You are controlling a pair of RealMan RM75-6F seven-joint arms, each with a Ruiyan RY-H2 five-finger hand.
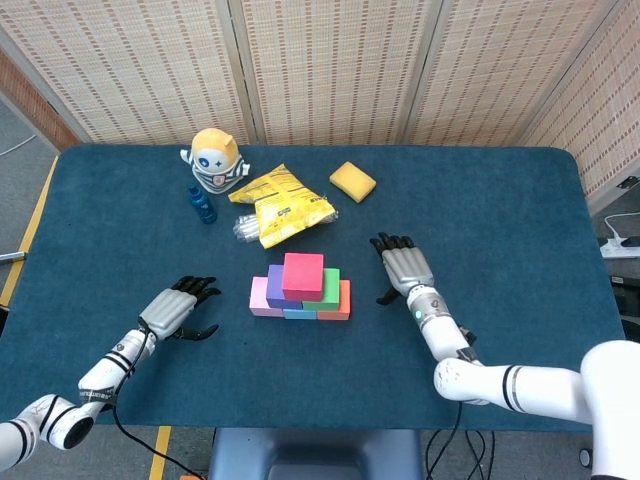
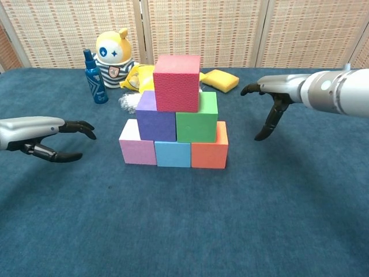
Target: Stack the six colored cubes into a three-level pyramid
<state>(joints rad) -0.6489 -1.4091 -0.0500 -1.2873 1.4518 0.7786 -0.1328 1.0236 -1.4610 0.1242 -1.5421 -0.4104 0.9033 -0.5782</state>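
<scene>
Six cubes stand as a pyramid at the table's middle. The pink cube [image 2: 137, 148], light blue cube [image 2: 173, 154] and orange cube [image 2: 210, 149] form the bottom row. On them sit the purple cube [image 2: 154, 120] and green cube [image 2: 197, 122], with the red cube [image 2: 177, 82] [image 1: 303, 276] on top. My left hand [image 2: 40, 137] [image 1: 178, 309] hovers open to the left of the stack, apart from it. My right hand [image 2: 277, 98] [image 1: 402, 267] is open to the right of the stack, fingers spread, touching nothing.
Behind the stack lie a yellow snack bag [image 1: 281, 205], a yellow sponge [image 1: 352, 181], a small blue bottle [image 2: 93, 77] and a round yellow toy figure [image 1: 216, 158]. The blue table [image 1: 520, 220] runs wide on both sides; folding screens close off the back.
</scene>
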